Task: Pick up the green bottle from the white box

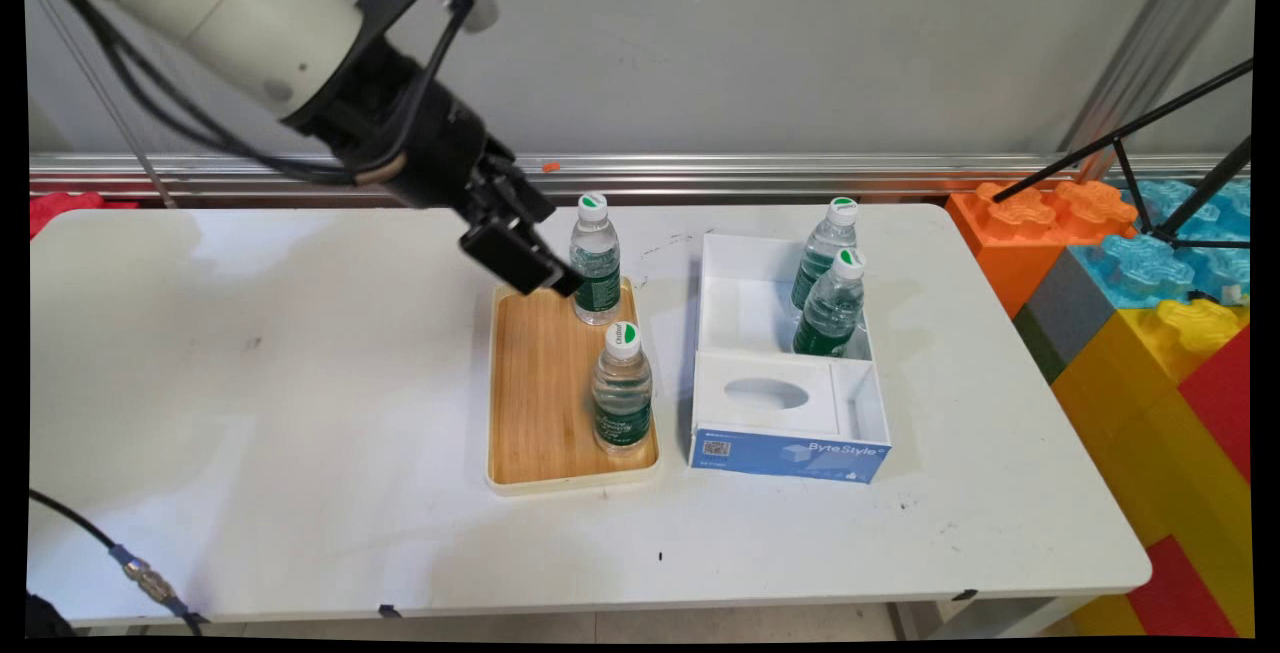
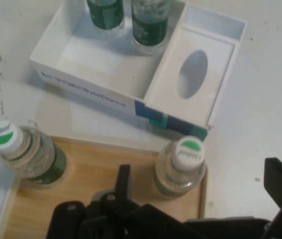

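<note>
claw (image 1: 545,268) — fingers spread apart, gripping nothing, hovering over the far end of the wooden tray (image 1: 540,383). far bottle (image 1: 596,260) — upright, just beside the claw on its box-ward side. near bottle (image 1: 621,389) — upright, farther along the tray. white box (image 1: 775,278) — beyond, on the counter (image 1: 250,383), two bottles inside.

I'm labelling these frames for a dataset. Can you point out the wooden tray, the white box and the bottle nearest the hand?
wooden tray (image 1: 540,383), main view: bare wood left of the bottles.
white box (image 1: 790,455), main view: blue printed front wall.
bottle nearest the hand (image 1: 597,283), main view: its green label.
</note>
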Controlling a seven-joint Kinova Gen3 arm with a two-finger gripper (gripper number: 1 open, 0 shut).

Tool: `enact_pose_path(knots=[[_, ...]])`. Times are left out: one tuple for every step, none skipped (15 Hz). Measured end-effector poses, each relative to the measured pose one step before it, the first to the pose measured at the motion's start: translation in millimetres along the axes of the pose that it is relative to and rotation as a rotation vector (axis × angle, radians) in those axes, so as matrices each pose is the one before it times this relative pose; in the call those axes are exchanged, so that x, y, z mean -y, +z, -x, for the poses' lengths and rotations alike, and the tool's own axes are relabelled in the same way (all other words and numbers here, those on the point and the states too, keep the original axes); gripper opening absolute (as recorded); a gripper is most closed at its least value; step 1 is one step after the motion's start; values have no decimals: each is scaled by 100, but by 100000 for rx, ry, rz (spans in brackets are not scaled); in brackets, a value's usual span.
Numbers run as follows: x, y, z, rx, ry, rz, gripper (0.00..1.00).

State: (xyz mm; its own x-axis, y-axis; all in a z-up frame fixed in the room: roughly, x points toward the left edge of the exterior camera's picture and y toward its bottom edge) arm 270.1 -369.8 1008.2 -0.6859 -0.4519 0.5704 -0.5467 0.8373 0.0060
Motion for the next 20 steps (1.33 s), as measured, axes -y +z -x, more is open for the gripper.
enact_pose_path(knots=[[-305,245,-867,386,-1627,-343,100],[-210,439,-762,240,-1858,-608,100],[-174,743,-740,245,-2228,-788,100],[-120,718,-456,225,-1733,-571,100],[-147,1021,-468,181,-2183,-748,100],[-197,1013,-353,61,-2037,-546,100],[-236,1329,-328,225,-2386,-504,100],[-159,817,-219,-58,-1277,-297,100],[-258,1477,-374,-25,-2143,-389,100],[-303,1556,-412,-63,-1867,-172,100],[-216,1103,-284,-41,-1112,49,100],[-328,1567,-379,60,-1157,173,100],[-259,1516,-459,-186,-509,65,100],[-179,1251,-386,-222,-155,-17,100],[-172,1375,-413,-284,-138,-64,100],[-82,781,-224,-127,-71,26,100],[-119,1121,-324,-256,57,-31,100],[-105,1257,-391,-527,317,-131,100],[-61,1026,-296,-418,302,-113,100],[-63,1133,-292,-408,292,-73,100]])
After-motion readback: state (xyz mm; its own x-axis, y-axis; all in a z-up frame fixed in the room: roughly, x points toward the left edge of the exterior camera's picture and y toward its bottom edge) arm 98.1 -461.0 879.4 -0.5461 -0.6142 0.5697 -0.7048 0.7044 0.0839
